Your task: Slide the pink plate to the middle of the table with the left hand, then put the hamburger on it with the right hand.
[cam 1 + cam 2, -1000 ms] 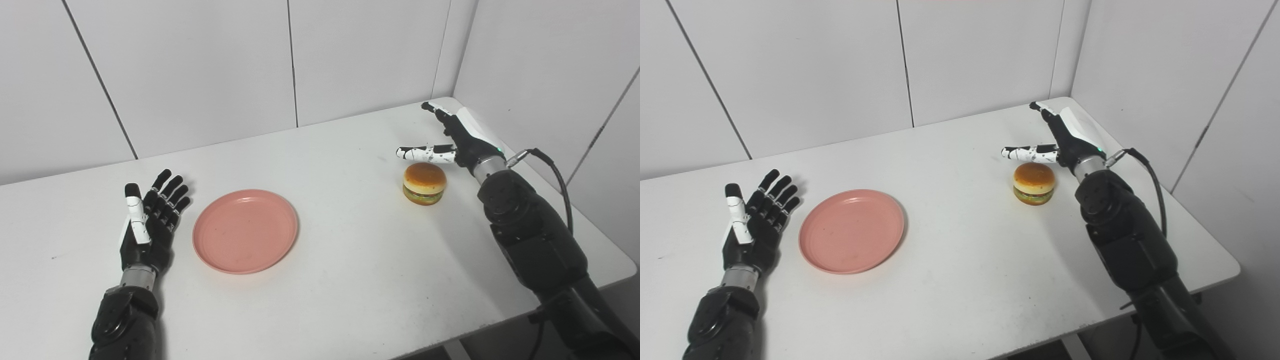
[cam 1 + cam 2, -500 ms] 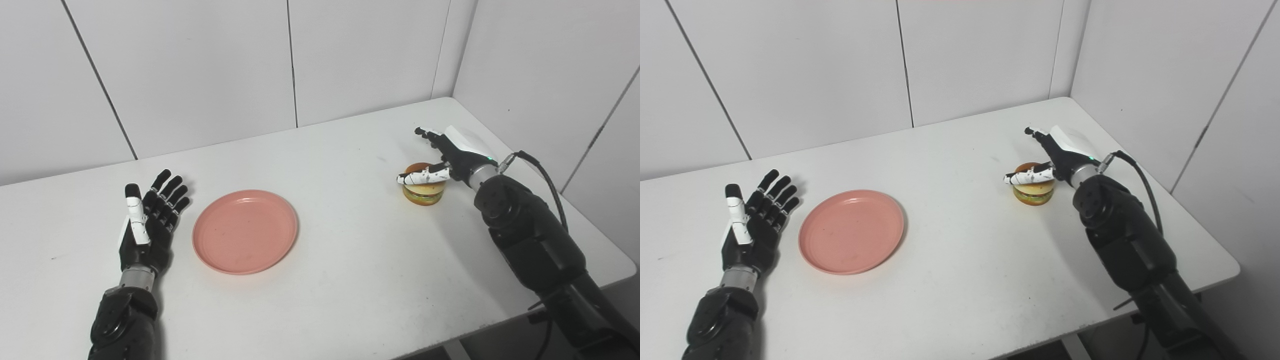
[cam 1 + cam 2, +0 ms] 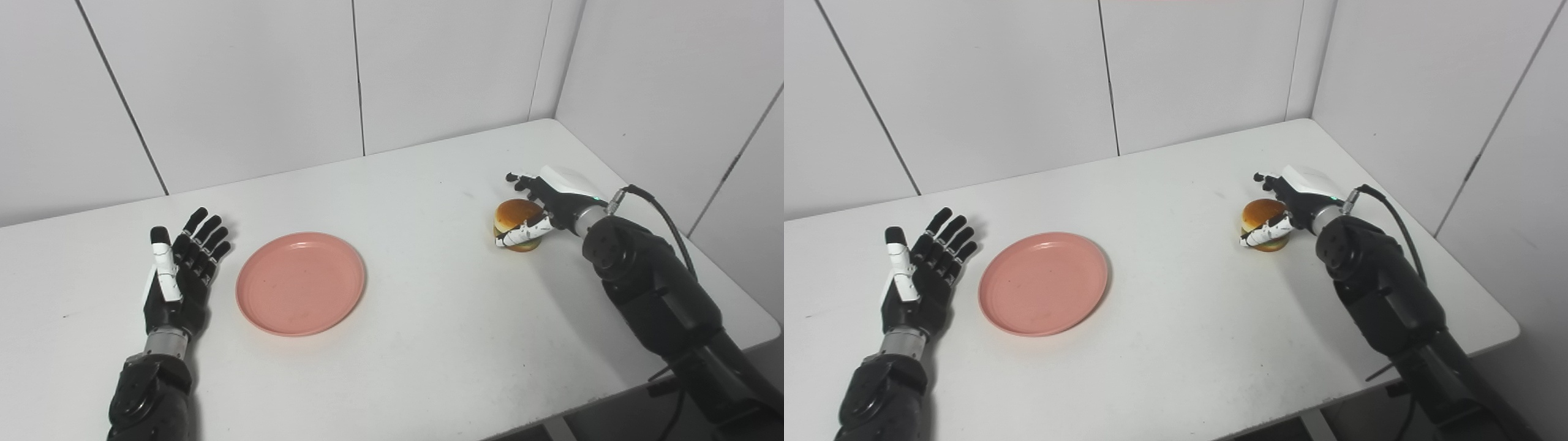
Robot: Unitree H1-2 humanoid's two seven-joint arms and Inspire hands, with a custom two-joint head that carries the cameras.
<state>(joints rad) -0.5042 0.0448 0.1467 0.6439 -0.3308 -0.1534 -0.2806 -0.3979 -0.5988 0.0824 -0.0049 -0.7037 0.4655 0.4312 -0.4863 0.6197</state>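
Pink plate (image 3: 301,283) lies left of the table's (image 3: 429,318) middle; the left hand (image 3: 180,278) rests just beside it, empty, fingers spread. The hamburger (image 3: 516,222) sits on the table near the right edge.

From the right eye view, the right hand (image 3: 1289,208) cups the hamburger, thumb across its front; a firm grip seems likely but unclear.

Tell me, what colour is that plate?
The plate is plain pink, best seen in the left eye view.
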